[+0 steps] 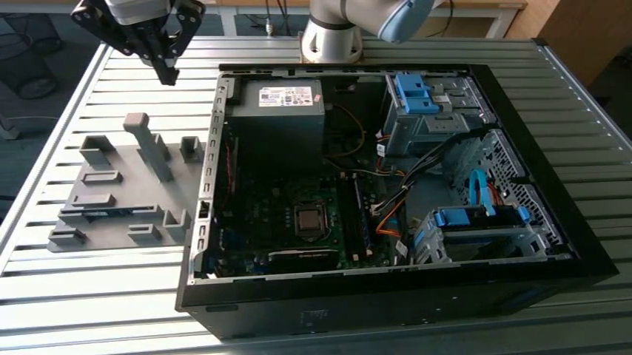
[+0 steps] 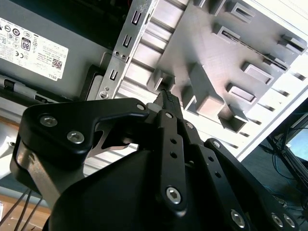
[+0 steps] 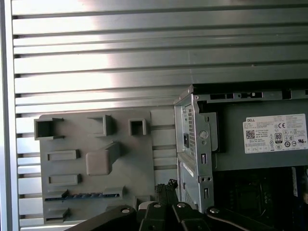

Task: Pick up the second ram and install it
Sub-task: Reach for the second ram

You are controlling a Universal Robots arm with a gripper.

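The second ram is a thin blue-green strip standing on edge in a slot near the front of the grey holder plate, at the exterior view's left. In the first wrist view the ram shows as a blue line in the plate. My gripper hangs well above the table beyond the plate's far side, close to the case's rear corner. Its black fingers meet at the tips with nothing between them, and it is shut. The gripper is far from the ram.
An open black computer case lies to the right of the plate, with its power supply, motherboard, cables and blue drive bays. Tall grey blocks rise from the plate. The slatted metal table stretches all around.
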